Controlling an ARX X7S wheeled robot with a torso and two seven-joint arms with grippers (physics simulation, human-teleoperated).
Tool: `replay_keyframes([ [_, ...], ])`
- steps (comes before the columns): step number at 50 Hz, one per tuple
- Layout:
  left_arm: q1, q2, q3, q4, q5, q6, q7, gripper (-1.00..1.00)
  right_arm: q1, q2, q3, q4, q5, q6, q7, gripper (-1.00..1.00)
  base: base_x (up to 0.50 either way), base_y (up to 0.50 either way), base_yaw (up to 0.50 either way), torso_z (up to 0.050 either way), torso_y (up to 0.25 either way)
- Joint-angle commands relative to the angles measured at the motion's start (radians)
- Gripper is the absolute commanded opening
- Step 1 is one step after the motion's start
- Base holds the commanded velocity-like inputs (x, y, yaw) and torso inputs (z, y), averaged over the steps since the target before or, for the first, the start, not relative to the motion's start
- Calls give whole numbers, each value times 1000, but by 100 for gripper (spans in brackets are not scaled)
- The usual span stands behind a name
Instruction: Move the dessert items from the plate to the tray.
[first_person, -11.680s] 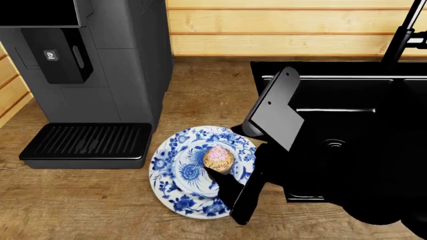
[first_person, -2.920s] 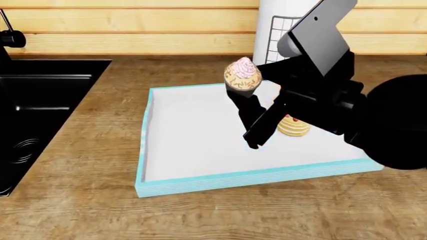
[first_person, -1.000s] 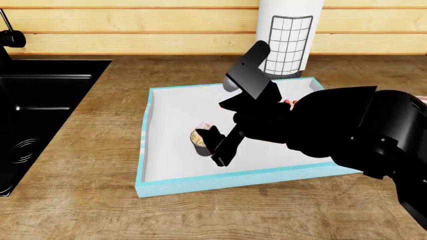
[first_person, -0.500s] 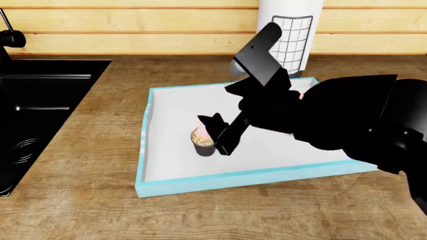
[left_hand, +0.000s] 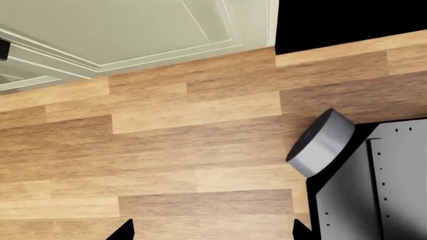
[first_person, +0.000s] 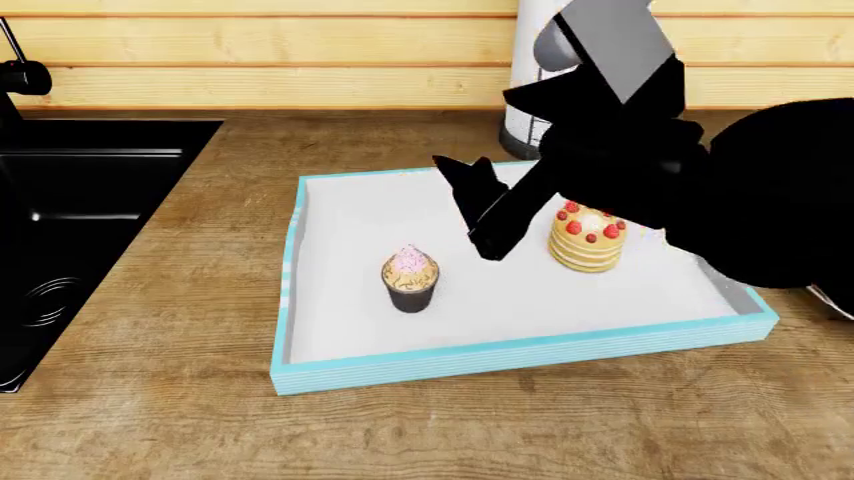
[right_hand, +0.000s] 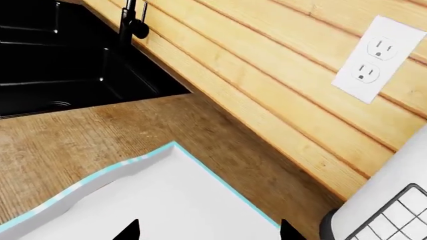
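You have one large white tray with light-blue walls (first_person: 400, 370), holding two desserts: one pink-frosted, dark-wrapped cupcake (first_person: 410, 279) and one tan strawberry-topped pancake stack (first_person: 589, 241); the arm may hide more.

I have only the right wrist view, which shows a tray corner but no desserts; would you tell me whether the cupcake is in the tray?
Observer: Yes, the cupcake stands upright on the white floor of the tray.
Operator: Is the right end effector holding it?
Observer: No, the right end effector is open, above the tray and apart from the cupcake.
Operator: And the pancake stack?
Observer: The pancake stack sits in the tray too, to the cupcake's right in the head view.
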Motion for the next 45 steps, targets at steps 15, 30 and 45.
replay_keyframes([
  [15,1,-1,6,0,-1,8,-2,100,11,137,84,-131,159,33,177,100,0,0,0,0,0],
  [30,1,0,4,0,-1,11,-3,100,-9,248,136,-198,237,14,265,100,0,0,0,0,0],
  [45,2,-1,4,0,0,14,-4,100,-93,390,188,-286,320,-55,360,100,0,0,0,0,0],
])
